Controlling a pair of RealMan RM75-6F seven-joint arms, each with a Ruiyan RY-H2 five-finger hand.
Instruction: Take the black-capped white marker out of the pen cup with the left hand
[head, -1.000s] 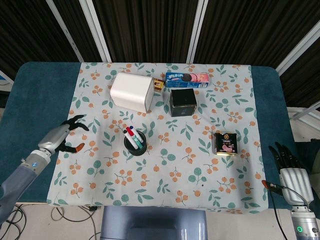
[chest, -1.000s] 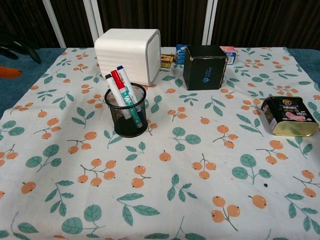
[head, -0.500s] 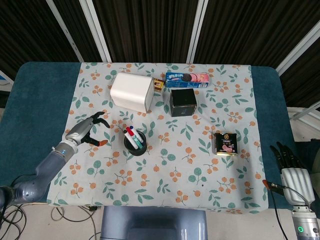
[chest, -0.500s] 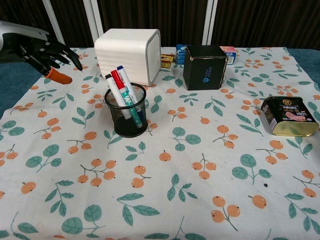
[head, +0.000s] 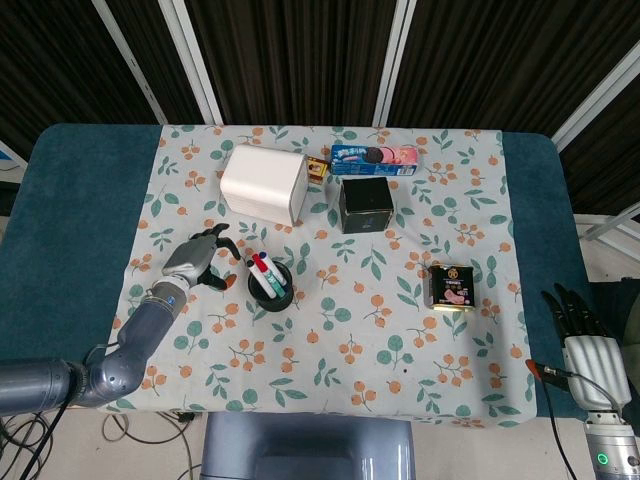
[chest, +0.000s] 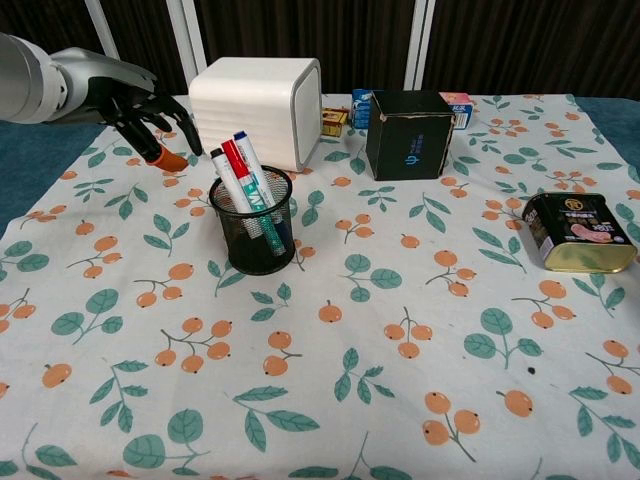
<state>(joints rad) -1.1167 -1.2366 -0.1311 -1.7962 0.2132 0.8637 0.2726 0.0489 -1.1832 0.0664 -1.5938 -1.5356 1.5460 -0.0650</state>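
A black mesh pen cup (head: 271, 291) (chest: 255, 233) stands left of the table's middle with three markers leaning in it. The black-capped white marker (chest: 226, 179) (head: 253, 270) is the leftmost, beside a red-capped and a blue-capped one. My left hand (head: 197, 259) (chest: 135, 95) hovers just left of the cup, fingers spread and curved, holding nothing and not touching the markers. My right hand (head: 582, 341) rests off the table's right front corner, fingers straight and apart, empty.
A white box (head: 264, 184) (chest: 258, 108) stands right behind the cup. A black cube box (head: 365, 205) (chest: 408, 133), a cookie packet (head: 374, 158) and a small brown item (head: 318, 168) lie further back. A meat tin (head: 452, 287) (chest: 578, 232) sits at right.
My left hand has swung in from the table's left edge toward the pen cup and now hangs close beside it. The right hand has stayed put.
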